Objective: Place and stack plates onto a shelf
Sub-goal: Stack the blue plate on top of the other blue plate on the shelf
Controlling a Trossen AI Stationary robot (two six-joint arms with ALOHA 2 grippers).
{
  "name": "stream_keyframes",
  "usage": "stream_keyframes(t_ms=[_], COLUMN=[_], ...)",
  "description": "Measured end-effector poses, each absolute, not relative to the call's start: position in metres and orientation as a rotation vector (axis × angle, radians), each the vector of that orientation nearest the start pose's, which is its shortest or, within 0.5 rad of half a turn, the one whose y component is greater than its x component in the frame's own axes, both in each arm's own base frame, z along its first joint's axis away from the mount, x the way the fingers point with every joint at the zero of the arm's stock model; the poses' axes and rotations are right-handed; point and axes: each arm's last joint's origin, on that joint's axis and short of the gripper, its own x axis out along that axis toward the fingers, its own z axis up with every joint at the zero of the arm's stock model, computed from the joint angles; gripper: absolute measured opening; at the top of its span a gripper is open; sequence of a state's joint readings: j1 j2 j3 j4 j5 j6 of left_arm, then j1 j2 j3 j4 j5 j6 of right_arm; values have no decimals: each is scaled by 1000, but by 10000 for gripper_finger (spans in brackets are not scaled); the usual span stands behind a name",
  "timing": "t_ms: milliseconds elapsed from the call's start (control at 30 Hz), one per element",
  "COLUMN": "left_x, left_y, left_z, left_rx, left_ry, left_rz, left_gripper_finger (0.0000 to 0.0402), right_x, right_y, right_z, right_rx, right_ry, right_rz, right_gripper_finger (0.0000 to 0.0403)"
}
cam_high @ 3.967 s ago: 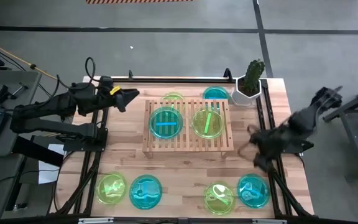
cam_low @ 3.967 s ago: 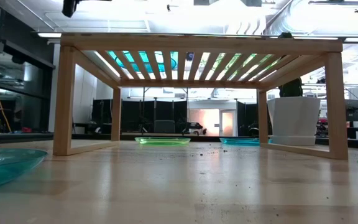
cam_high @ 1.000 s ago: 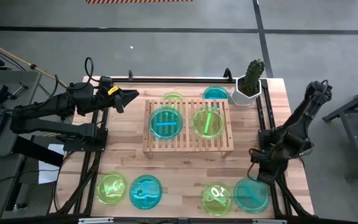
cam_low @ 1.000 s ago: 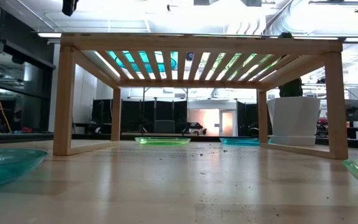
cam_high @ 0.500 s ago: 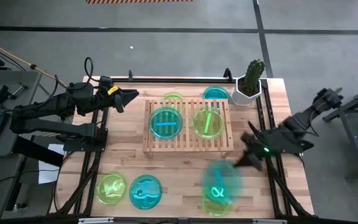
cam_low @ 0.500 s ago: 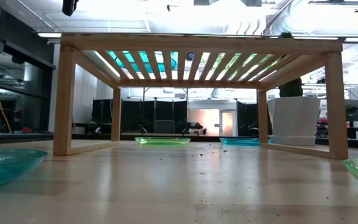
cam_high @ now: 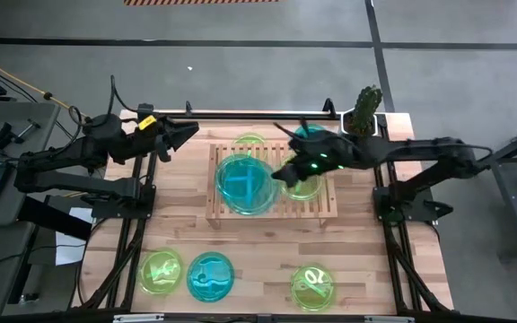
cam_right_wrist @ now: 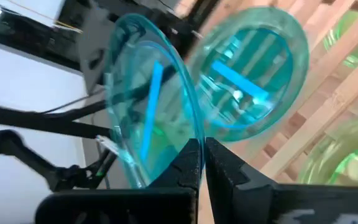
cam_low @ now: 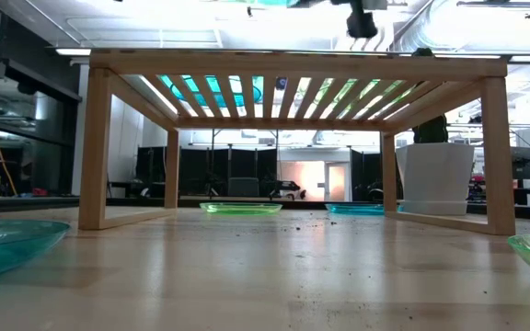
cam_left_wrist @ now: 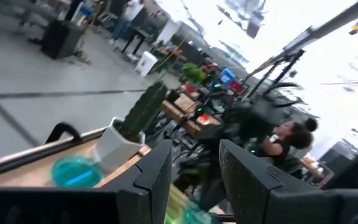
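Overhead, the right end effector (cam_high: 287, 171) grips a cyan plate (cam_high: 246, 184) above the shelf (cam_high: 323, 208), left end effector (cam_high: 187, 136) parted.

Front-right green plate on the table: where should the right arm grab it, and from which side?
Probably take the green plate by its rim, on the edge toward the right arm, coming down from above with one finger inside and one outside. It lies flat and shallow, so only the thin rim offers a pinch. The right tool holds the cyan plate that way.
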State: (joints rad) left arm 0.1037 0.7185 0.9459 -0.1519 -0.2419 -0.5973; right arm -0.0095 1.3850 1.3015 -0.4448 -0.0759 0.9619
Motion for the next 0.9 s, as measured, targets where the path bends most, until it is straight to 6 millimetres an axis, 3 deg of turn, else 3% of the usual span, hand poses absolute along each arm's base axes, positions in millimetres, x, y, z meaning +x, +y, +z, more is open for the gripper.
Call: stream_keyframes(t_ms=[133, 400, 600, 900], left_x=[140, 140, 140, 140], left_y=[21, 21, 21, 21], left_z=[402, 403, 403, 403], left_rx=[-566, -565, -565, -565], left_ry=[-201, -209, -209, -209], left_rz=[285, 279, 279, 280], left_gripper_finger=[125, 125, 125, 125], right_x=[327, 354, 360, 357], right_y=[-20, -40, -42, -55], right_z=[335, 313, 300, 304], right_rx=[995, 1057, 1093, 1067], right_ry=[575, 555, 605, 550], right_rz=[-228, -236, -246, -300], right_gripper_finger=[0, 0, 0, 22])
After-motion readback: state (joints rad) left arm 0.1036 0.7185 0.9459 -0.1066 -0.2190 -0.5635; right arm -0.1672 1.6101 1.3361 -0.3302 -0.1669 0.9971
